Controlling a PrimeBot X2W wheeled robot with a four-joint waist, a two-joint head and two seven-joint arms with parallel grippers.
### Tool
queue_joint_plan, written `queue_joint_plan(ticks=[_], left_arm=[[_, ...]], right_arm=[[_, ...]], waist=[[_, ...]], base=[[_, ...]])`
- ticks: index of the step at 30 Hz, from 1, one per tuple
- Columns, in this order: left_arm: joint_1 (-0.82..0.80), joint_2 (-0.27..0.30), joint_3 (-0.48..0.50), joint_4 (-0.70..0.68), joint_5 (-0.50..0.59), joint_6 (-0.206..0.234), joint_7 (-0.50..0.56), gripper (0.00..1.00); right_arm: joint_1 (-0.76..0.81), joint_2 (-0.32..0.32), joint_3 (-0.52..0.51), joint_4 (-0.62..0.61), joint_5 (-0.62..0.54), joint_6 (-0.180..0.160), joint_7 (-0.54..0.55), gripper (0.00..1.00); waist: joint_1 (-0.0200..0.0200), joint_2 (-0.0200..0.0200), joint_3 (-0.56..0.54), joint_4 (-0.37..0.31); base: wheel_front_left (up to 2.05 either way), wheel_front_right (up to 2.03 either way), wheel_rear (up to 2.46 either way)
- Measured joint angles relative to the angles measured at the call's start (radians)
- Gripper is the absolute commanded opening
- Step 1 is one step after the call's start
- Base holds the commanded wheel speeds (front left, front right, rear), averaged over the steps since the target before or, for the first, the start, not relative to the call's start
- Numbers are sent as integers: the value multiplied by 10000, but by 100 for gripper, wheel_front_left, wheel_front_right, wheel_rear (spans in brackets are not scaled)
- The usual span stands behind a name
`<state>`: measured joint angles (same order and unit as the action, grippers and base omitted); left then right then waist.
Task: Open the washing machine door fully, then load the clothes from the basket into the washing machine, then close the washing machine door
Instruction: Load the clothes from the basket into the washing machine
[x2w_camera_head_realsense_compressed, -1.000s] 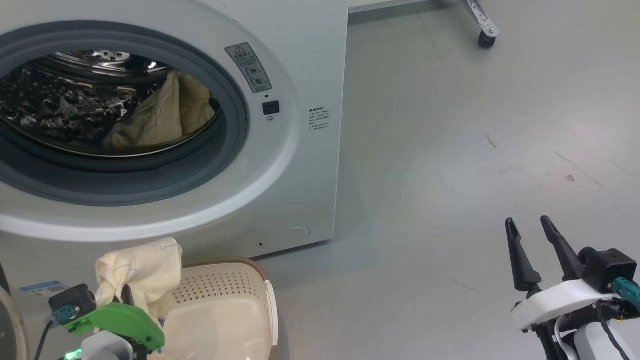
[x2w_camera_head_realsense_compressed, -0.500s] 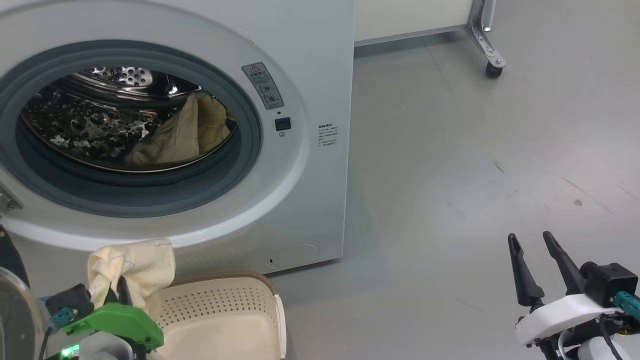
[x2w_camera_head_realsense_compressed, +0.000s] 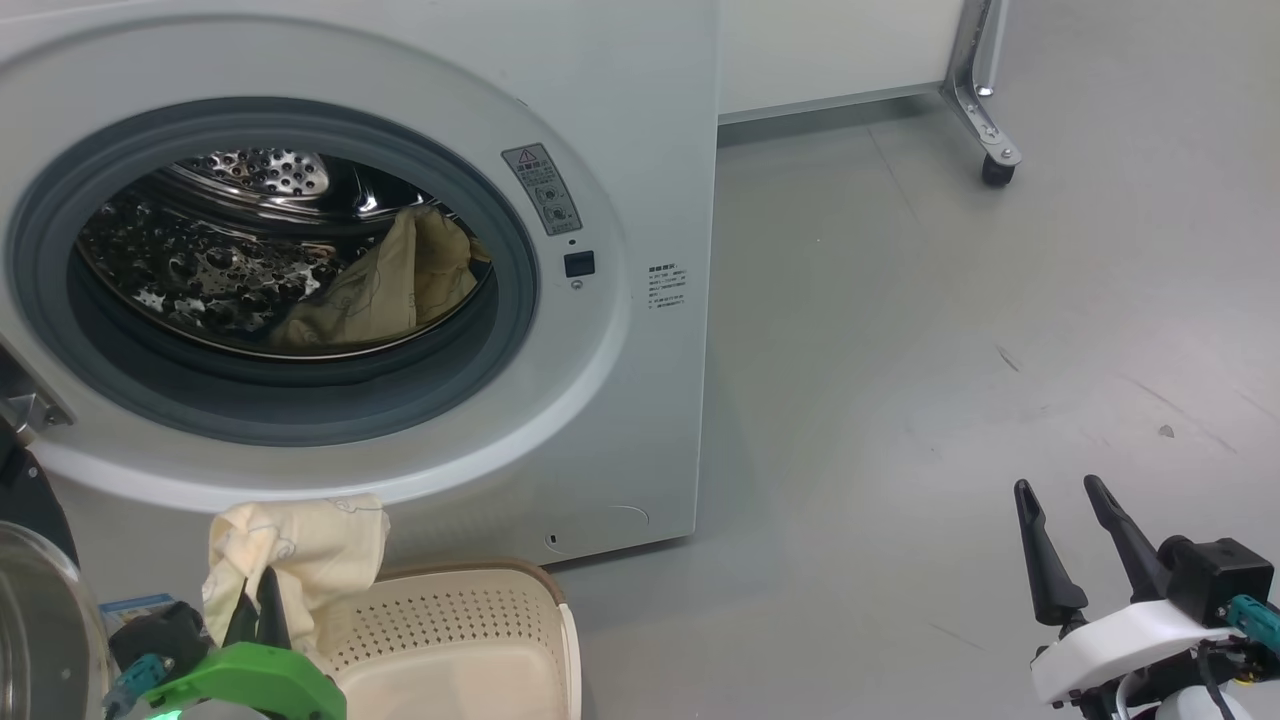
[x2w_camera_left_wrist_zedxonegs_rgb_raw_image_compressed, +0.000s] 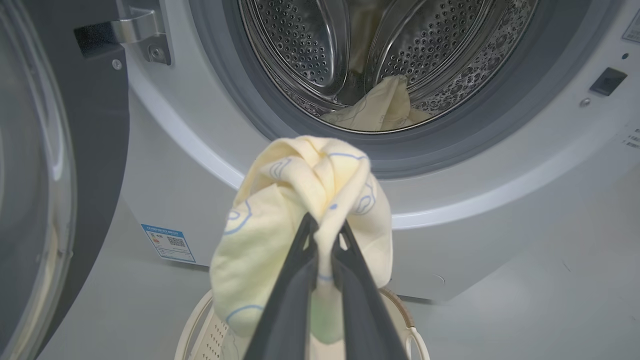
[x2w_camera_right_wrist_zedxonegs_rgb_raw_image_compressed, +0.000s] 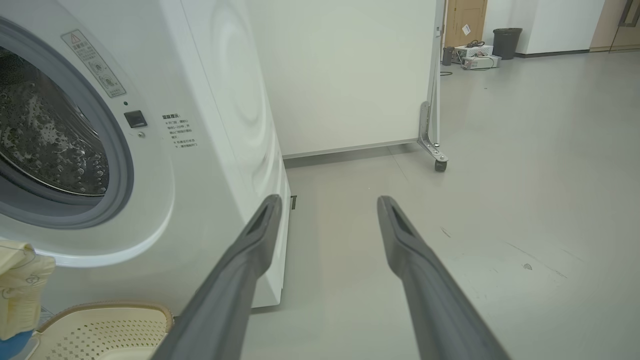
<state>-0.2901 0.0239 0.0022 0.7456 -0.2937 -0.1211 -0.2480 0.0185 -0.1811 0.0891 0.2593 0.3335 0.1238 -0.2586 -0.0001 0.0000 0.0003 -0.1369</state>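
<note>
The white washing machine (x2w_camera_head_realsense_compressed: 640, 120) stands with its door (x2w_camera_left_wrist_zedxonegs_rgb_raw_image_compressed: 35, 175) swung open at the left. One cream garment (x2w_camera_head_realsense_compressed: 385, 285) lies in the steel drum (x2w_camera_left_wrist_zedxonegs_rgb_raw_image_compressed: 310, 45). My left gripper (x2w_camera_head_realsense_compressed: 258, 590) is shut on another cream garment with blue outlines (x2w_camera_left_wrist_zedxonegs_rgb_raw_image_compressed: 300, 200), held above the cream basket (x2w_camera_head_realsense_compressed: 470, 610) and below the drum opening. Over the bare floor at the lower right, my right gripper (x2w_camera_head_realsense_compressed: 1060, 490) is open and holds nothing; in the right wrist view its fingers (x2w_camera_right_wrist_zedxonegs_rgb_raw_image_compressed: 260, 230) point past the washer's corner.
A blue label sticker (x2w_camera_left_wrist_zedxonegs_rgb_raw_image_compressed: 168, 242) is on the washer's lower front. A white panel on a caster leg (x2w_camera_head_realsense_compressed: 985, 130) stands behind the washer. Grey floor (x2w_camera_head_realsense_compressed: 950, 350) spreads to the right. Boxes and a bin (x2w_camera_right_wrist_zedxonegs_rgb_raw_image_compressed: 505, 42) sit far off.
The head camera has tilted up, so the washer sits lower in view. My left gripper has lifted the garment slightly toward the drum opening. The right gripper holds still and open.
</note>
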Motion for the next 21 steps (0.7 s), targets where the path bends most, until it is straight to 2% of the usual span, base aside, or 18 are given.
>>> queue_joint_plan(ticks=[5,21], left_arm=[[381,2,-221,-516,-196,40,0,0],[1691,31,-1064,-2243,-504,807,0,0]], right_arm=[[125,-2,0,-17,-12,0,0,100],[369,-38,65,-94,-161,0,0,100]], waist=[[0,0,-61,32],[0,0,-307,62]], base=[[0,0,0],[0,0,0]])
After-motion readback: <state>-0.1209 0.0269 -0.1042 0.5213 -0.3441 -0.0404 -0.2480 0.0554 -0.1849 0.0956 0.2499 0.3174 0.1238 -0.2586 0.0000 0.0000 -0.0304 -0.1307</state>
